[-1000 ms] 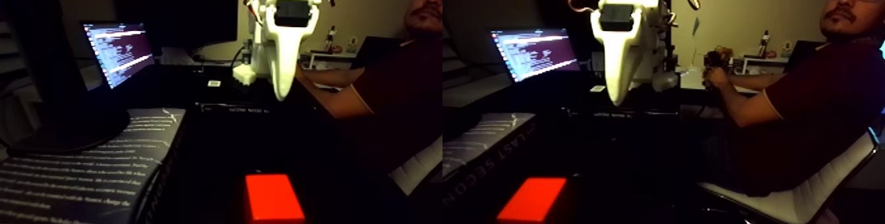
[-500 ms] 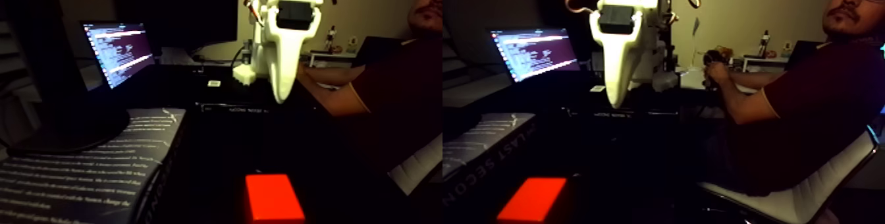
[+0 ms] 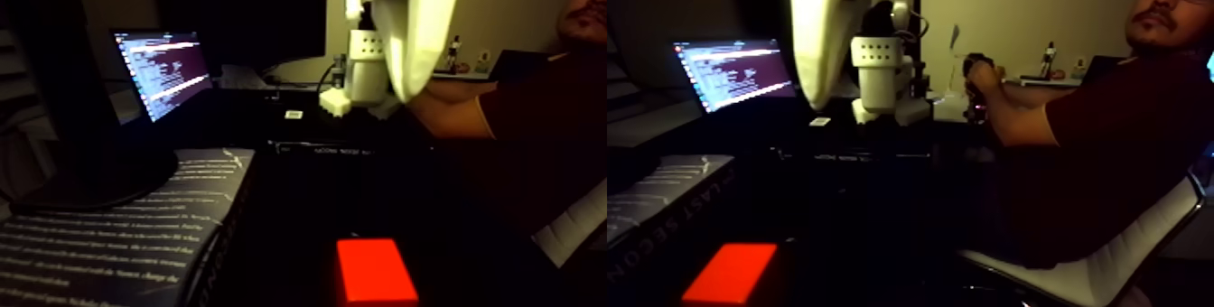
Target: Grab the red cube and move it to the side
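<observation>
One small bright red-orange block, the red cube [image 3: 376, 271], lies on the dark desk [image 3: 298, 202] at the bottom edge of the fixed view, its lower face cut off by the frame; the same block appears again in the right half of the side-by-side picture. The desk surface around it is too dark to make out. The arm's white plastic fingers [image 3: 417, 22] hang high above the cube, well apart from it, blurred and cut off at the top edge; whether they stand open or closed cannot be told, and nothing is seen in them. Against the frame half a second earlier, the fingers have swung up and nearer the camera, uncovering the white arm base [image 3: 366, 67]; the cube has not moved. One lit laptop screen [image 3: 163, 69], one printed book [image 3: 117, 229] and one seated person [image 3: 1111, 139] are counted.
</observation>
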Controlling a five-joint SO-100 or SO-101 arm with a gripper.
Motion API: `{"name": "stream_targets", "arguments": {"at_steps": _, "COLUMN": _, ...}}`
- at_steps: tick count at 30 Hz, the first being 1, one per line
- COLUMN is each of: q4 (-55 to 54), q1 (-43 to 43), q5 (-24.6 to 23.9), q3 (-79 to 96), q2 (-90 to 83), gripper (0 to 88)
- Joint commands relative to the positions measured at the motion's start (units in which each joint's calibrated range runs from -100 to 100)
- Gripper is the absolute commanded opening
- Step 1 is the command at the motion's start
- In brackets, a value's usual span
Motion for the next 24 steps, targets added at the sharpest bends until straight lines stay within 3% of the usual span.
{"name": "stream_targets", "arguments": {"at_steps": 1, "q4": 3.12, "q1": 0.34, "q5": 0.22, "q3": -11.32, "q2": 8.08, "gripper": 1.6}}
{"name": "stream_targets", "arguments": {"at_steps": 6, "q4": 5.40, "q1": 0.34, "q5": 0.16, "q3": -19.85, "q2": 19.26, "gripper": 2.3}}
{"name": "stream_targets", "arguments": {"at_steps": 11, "q4": 4.72, "q1": 0.42, "q5": -0.16, "q3": -21.66, "q2": 27.66, "gripper": 13.4}}
{"name": "stream_targets", "arguments": {"at_steps": 24, "q4": 4.13, "q1": 3.50, "q5": -0.38, "q3": -26.65, "q2": 36.40, "gripper": 27.5}}
